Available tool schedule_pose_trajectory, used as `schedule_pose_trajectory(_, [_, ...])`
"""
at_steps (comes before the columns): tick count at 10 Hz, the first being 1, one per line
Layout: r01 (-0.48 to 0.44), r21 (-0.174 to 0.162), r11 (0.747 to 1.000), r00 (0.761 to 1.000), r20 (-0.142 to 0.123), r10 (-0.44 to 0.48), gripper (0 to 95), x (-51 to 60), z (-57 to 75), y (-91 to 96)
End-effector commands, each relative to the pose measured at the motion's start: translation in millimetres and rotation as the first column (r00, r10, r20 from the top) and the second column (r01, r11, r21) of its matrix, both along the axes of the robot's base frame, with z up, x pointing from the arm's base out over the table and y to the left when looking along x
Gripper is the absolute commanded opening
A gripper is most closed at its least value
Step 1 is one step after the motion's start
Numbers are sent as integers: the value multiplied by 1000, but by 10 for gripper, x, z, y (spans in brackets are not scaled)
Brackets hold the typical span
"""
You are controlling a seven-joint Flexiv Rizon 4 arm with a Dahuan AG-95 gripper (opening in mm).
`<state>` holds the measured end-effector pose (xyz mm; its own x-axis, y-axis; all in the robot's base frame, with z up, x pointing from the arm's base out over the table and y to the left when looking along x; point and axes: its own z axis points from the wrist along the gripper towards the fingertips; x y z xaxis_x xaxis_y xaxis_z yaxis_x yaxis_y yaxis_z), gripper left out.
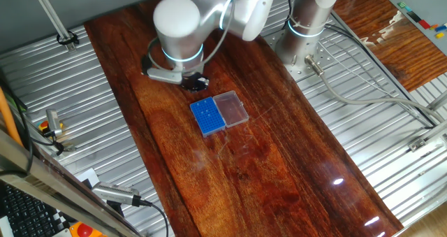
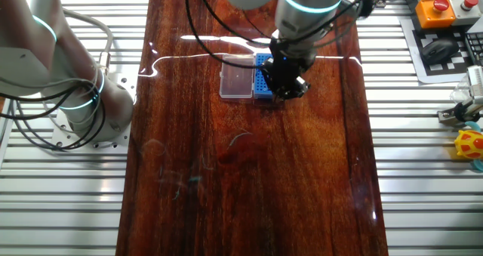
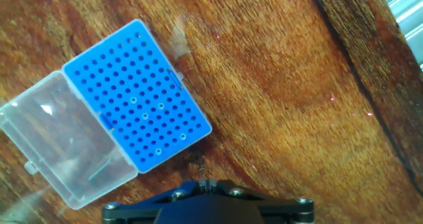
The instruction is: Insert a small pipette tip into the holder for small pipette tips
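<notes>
The holder for small pipette tips (image 3: 137, 95) is a bright-blue rack with a grid of tiny holes, lying flat on the wooden table; a few holes have pale rings in them. Its clear lid (image 3: 59, 141) lies open beside it. The holder also shows in one fixed view (image 1: 208, 115) and in the other fixed view (image 2: 263, 76). My gripper (image 3: 206, 183) hangs low just beside the holder, on the side away from the lid, with its jaws pressed together. Only a faint pale sliver of the small pipette tip (image 3: 202, 163) shows past the fingertips.
The dark wooden board (image 1: 265, 167) runs down the middle, with ribbed metal table on both sides. The arm's base (image 1: 307, 34) stands beside the board's long side. A faint clear smear (image 3: 180, 40) lies on the wood by the holder's far edge.
</notes>
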<state>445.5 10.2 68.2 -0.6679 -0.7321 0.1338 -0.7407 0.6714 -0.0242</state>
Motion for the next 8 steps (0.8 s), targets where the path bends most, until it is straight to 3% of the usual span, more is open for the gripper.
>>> schedule_pose_trajectory(1, [225,55,973,972,52,-228,0,5,4,-46])
schedule_pose_trajectory(3, [234,112,966,970,44,-240,0,64,-35,-193])
schedule_pose_trajectory(5, [231,107,967,971,45,-237,0,142,-162,-300])
schedule_pose_trajectory(8, [194,105,975,979,40,-199,0,142,-194,-305])
